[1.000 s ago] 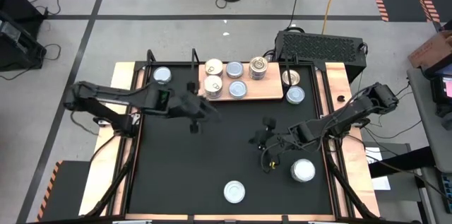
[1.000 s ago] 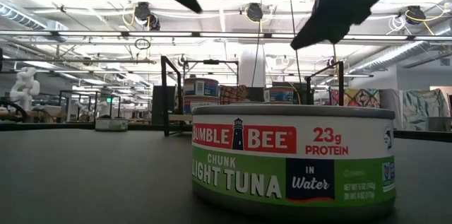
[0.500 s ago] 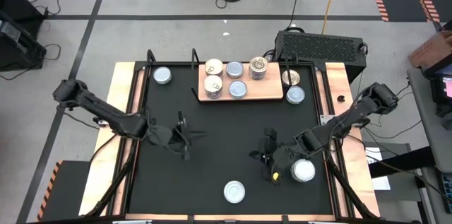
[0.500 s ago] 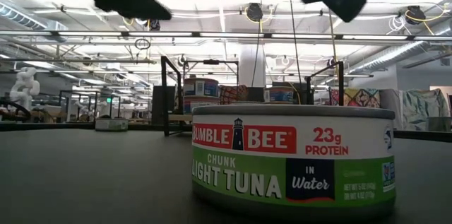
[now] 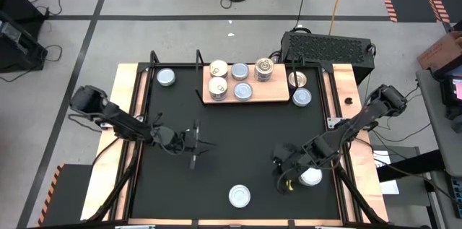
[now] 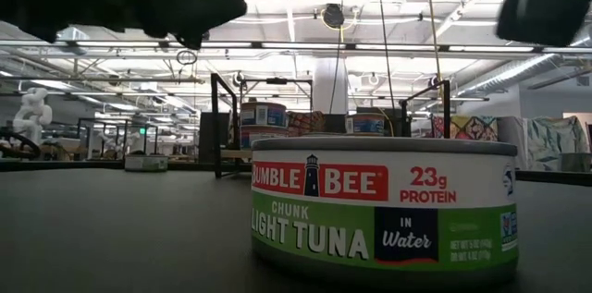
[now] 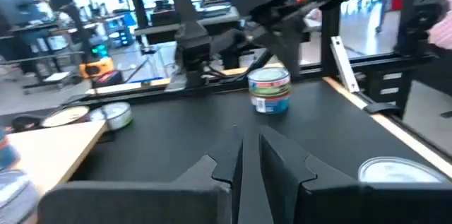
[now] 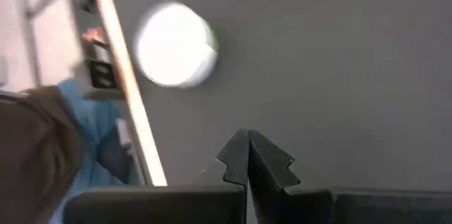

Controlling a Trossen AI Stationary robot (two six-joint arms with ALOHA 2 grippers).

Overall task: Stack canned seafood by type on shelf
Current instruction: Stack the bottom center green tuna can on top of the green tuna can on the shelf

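Both arms pulled back from shelf [image 5: 278,97]; right fingers [image 5: 284,173] closed, empty, beside tin [image 5: 311,177]; left fingers [image 5: 193,146] nearly closed, empty, mid-worktop [image 5: 238,142]. Risk: closed fingers could knock tin away.

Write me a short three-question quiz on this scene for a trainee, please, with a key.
1. True or false: the right gripper holds a tin.
2. Which tin lies nearest the right gripper? A) the tin by the right edge B) the front tin C) the far-left tin
3. How many tins rest on the shelf?

Key: 1. False; its fingers are shut on nothing, as are those of the left gripper. 2. A. 3. Five tops show from above; whether any hides a tin beneath cannot be told.
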